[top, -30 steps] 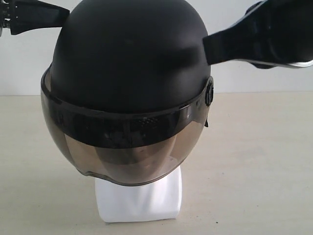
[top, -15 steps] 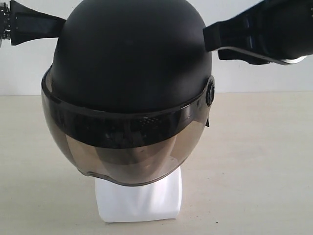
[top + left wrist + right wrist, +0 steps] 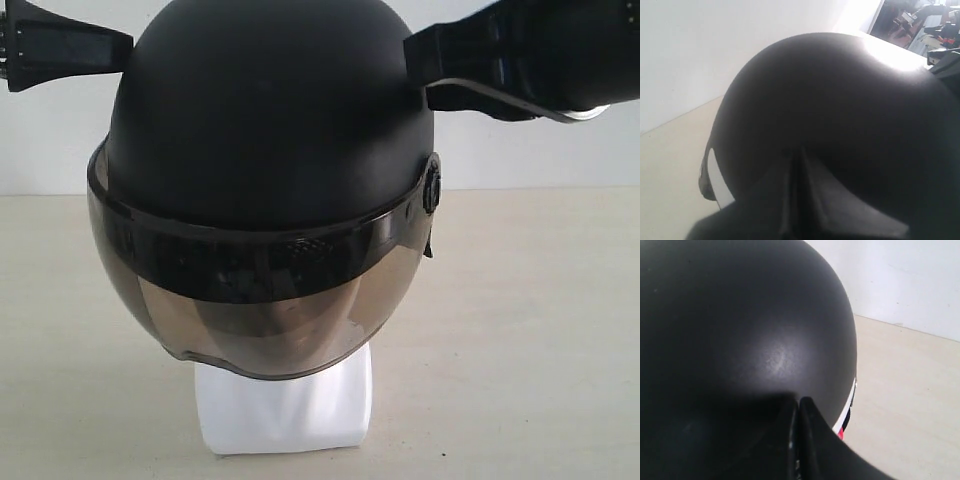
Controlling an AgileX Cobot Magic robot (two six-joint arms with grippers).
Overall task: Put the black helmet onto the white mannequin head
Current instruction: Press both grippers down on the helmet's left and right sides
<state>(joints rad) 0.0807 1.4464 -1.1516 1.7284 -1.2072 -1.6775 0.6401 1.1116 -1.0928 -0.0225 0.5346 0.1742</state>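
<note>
Evidently the black helmet (image 3: 270, 120) sits between the two arms. The left end effector (image 3: 118, 50) and the right end effector (image 3: 415, 58) each meet its upper shell at the fingertips, one from either side. Both wrist views show each pair of fingers drawn together with only a thin seam between them, pressing on the shell rather than gripping anything.

The risk, as I judge it, is uneven pressure. If one tip pushes harder or lets go first, the shell could twist or rock. The white mannequin head (image 3: 285, 405) stands on a narrow neck base well below the fingertips and might tip over with it. A tip dragging on the matte finish as it leaves could also lift the helmet askew.

Only the helmet acts as a container. It holds the head, whose face shows dimly through the smoky visor (image 3: 260, 320), and the neck block pokes out beneath it onto the pale surface (image 3: 530, 330).
</note>
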